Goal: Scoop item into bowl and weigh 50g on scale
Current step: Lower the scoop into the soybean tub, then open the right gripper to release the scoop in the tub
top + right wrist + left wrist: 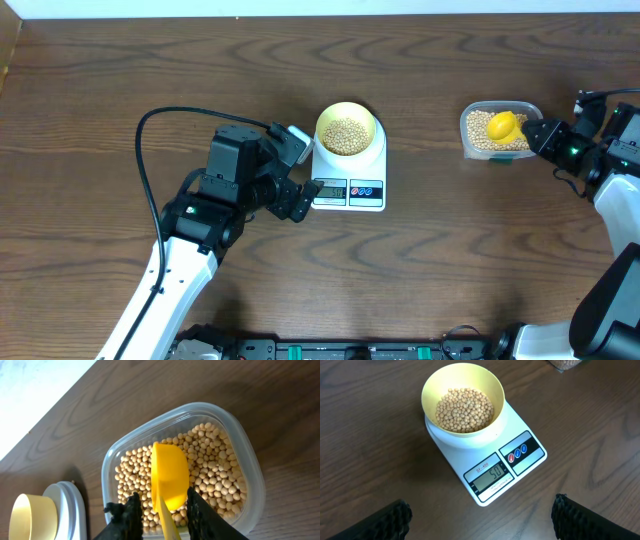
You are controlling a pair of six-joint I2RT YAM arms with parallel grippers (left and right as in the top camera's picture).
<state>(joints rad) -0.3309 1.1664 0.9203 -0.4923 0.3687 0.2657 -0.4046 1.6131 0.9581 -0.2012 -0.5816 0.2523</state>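
The pale-yellow bowl (346, 130) stands on the white scale (348, 192) and holds tan beans (465, 410). The scale's display (492, 474) reads 50. My left gripper (292, 195) hovers at the scale's front-left corner, open wide with nothing in it (485, 527). At the right, my right gripper (535, 135) is over the clear tub (250, 460) of beans (215, 470). A yellow scoop (170, 475) lies in the tub. Its handle runs between my right gripper's (162, 497) jaws, which stand apart with a gap on each side.
The left arm's black cable (145, 150) loops over the table at the left. The table's far edge (320, 14) runs along the top. The bowl (30, 512) and scale (70, 505) show at the lower left of the right wrist view.
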